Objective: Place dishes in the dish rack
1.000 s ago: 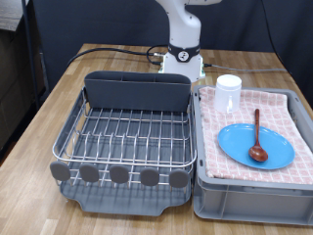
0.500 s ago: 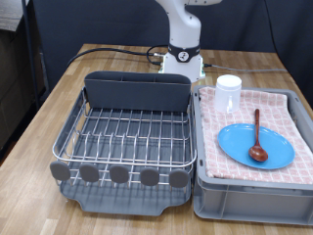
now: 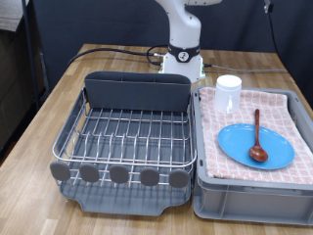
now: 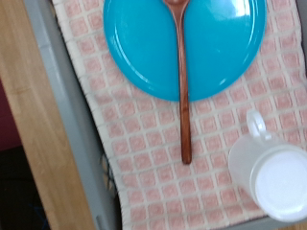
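A light-blue plate [image 3: 235,147] lies on the pink checked towel [image 3: 279,106] inside a grey crate [image 3: 245,204] at the exterior view's right. A reddish-brown wooden spoon [image 3: 256,132] lies across the plate, bowl end on it. A white mug [image 3: 228,94] stands on the towel behind the plate. The silver wire dish rack [image 3: 125,137] on its dark tray stands at the left and holds nothing. The wrist view looks down on the plate [image 4: 221,48], the spoon [image 4: 182,96] and the mug [image 4: 273,172]. The gripper's fingers don't show in the wrist view.
The robot's base [image 3: 182,59] stands on the wooden table [image 3: 59,98] behind the rack, with cables beside it. The rack's tall grey caddy [image 3: 137,93] is at its far side, round grey tabs [image 3: 117,174] at its near edge. The crate wall [image 4: 72,144] borders the towel [image 4: 134,134].
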Controlling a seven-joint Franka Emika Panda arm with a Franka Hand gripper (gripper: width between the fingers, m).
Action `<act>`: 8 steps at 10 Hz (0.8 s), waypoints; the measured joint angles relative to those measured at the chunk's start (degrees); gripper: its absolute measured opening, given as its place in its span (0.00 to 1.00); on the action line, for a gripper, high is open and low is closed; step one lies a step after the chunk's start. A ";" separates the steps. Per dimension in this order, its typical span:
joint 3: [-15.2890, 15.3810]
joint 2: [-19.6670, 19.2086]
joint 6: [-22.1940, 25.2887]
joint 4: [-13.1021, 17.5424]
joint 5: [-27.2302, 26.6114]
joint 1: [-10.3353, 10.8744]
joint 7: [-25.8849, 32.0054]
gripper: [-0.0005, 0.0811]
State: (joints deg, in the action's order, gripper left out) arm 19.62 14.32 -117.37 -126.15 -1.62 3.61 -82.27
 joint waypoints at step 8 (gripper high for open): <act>0.14 -4.06 -21.67 -11.04 9.66 -0.50 -7.55 0.99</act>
State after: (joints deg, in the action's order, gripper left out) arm 19.76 10.25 -139.03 -137.19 8.03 3.11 -89.82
